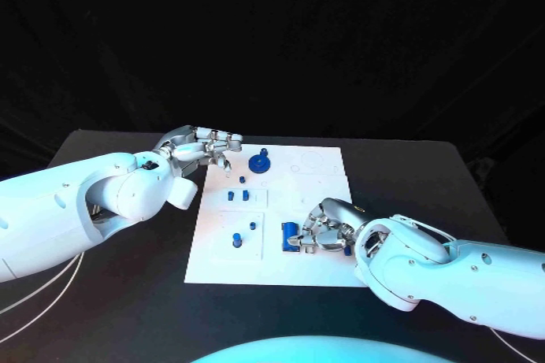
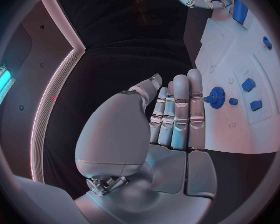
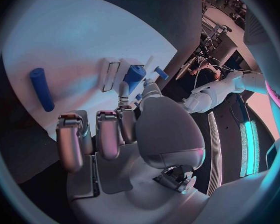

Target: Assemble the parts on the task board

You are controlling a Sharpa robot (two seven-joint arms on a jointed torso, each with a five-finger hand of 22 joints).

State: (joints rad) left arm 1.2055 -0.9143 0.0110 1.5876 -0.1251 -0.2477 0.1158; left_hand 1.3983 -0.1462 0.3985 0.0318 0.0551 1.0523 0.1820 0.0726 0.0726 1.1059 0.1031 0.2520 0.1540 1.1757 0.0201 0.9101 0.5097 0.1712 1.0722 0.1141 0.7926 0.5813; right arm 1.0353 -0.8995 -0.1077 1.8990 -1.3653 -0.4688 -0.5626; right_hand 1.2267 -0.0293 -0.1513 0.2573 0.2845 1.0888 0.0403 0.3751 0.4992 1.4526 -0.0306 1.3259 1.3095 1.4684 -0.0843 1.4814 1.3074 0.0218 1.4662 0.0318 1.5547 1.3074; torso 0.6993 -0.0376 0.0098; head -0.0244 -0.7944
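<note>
Task board (image 1: 306, 213): white plate, middle of the black worktop (image 1: 113, 300).
Left hand (image 1: 202, 148): at the board's far left corner, fingers (image 2: 180, 109) straight, close together, holding nothing.
Right hand (image 1: 324, 231): over the board's near right, fingers curled; grip unclear.
Blue parts: gear (image 1: 260, 164) far side, cylinder (image 3: 42, 88) lying on the board by the right hand.

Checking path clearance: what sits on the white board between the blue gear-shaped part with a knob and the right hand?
Head view: between the blue gear-shaped part and the right hand, bare white task board.
</note>
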